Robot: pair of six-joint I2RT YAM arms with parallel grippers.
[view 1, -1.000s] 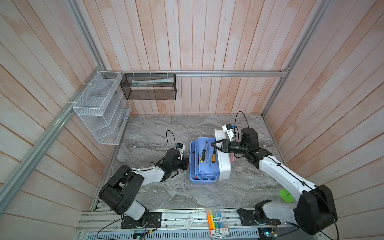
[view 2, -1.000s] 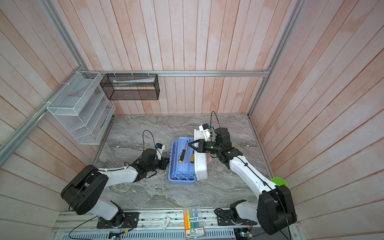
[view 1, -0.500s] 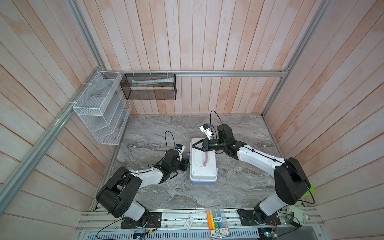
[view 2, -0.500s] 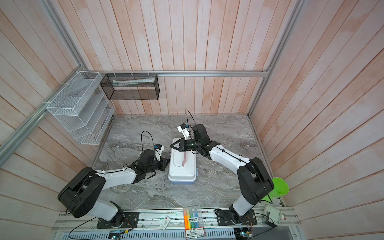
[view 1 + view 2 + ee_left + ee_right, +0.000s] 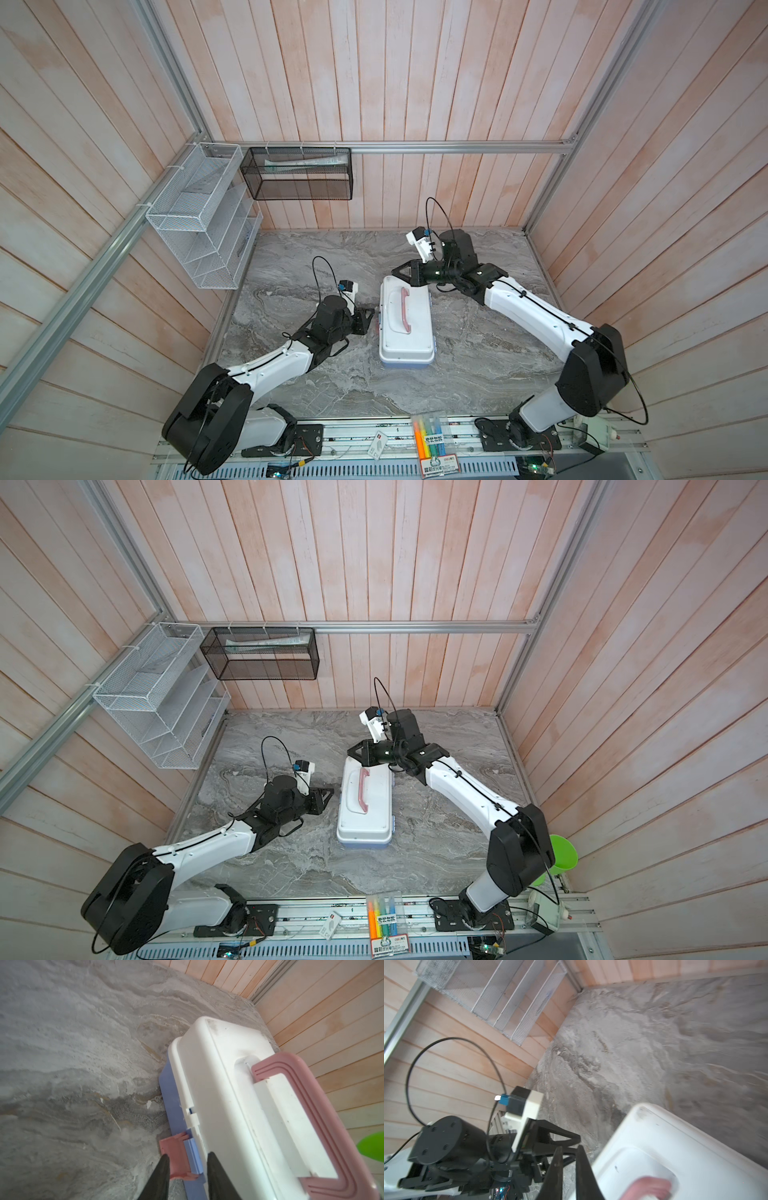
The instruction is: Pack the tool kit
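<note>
Grey marbled tabletop [image 5: 478, 365]: work surface.
White wire rack [image 5: 199, 216]: tiered, mounted on left wall [image 5: 83, 166], far end.
Black mesh basket [image 5: 301, 193]: hung from aluminium rail [image 5: 457, 146] on far side, just right of rack. Pale long item [image 5: 305, 163] inside, type unclear.
Clear highlighter pack [image 5: 432, 440]: near edge, centre.
White tag [image 5: 377, 444]: just left of pack.
Green cup [image 5: 561, 856]: near right corner.

Up high, both top views look steeply down from the front over the whole tabletop [image 5: 478, 353], near twins sharing nearly everything. Down on the left wrist, we ride close behind the left pincer [image 5: 188, 1154], facing along the tool kit [image 5: 218, 1084]. The right wrist view, a bit blurred, seems to look past the right pincer [image 5: 569, 1147] across the kit's end toward the left arm [image 5: 446, 1142], which the top views also show.
</note>
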